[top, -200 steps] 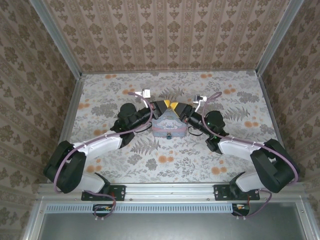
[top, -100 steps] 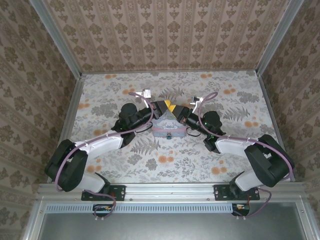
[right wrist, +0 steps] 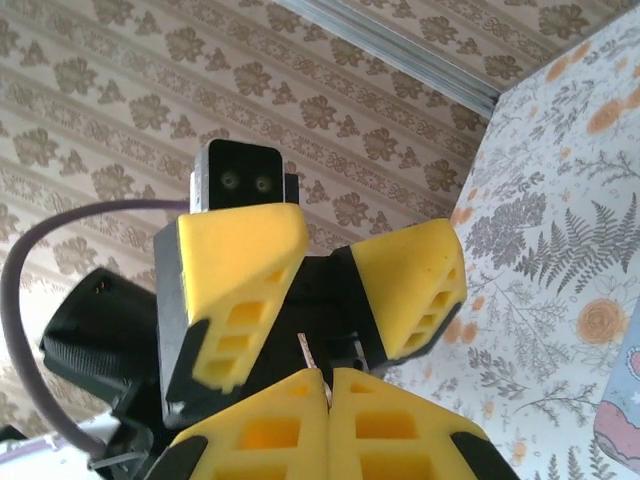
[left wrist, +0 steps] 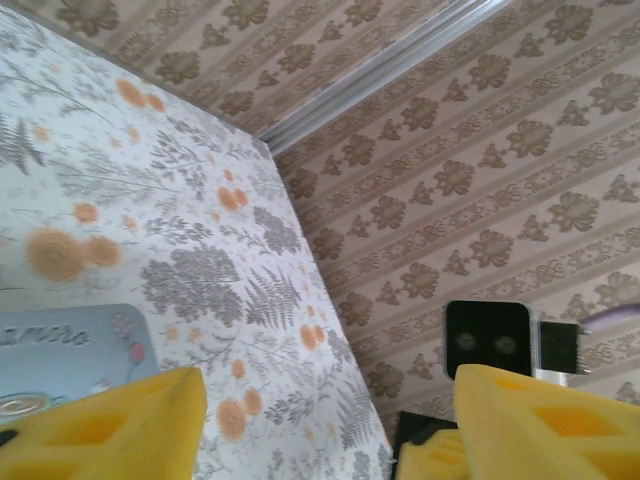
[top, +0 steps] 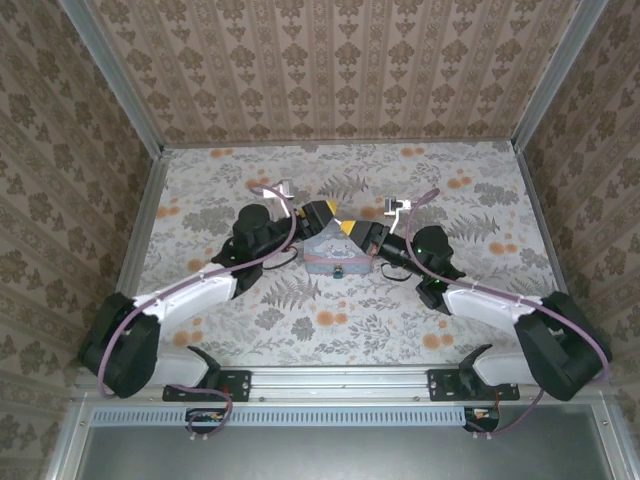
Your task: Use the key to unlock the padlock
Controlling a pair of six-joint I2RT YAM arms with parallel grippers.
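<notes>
Right end effector (right wrist: 327, 388) clamped tight on key (right wrist: 309, 356), thin blade poking up from pinch. Left end effector (left wrist: 328, 405) spread wide, the two nose to nose over tin box (top: 338, 252) on desk (top: 480, 190). I read padlock (top: 340, 271) at tin's near face (tiny blue speck).

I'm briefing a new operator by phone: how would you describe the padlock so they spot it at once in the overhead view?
Start with the flower-patterned table and find the pastel blue-pink tin near its middle. The padlock is the tiny blue block at the middle of the tin's near side, facing the arm bases. It is far smaller than the tin and a deeper blue.
</notes>
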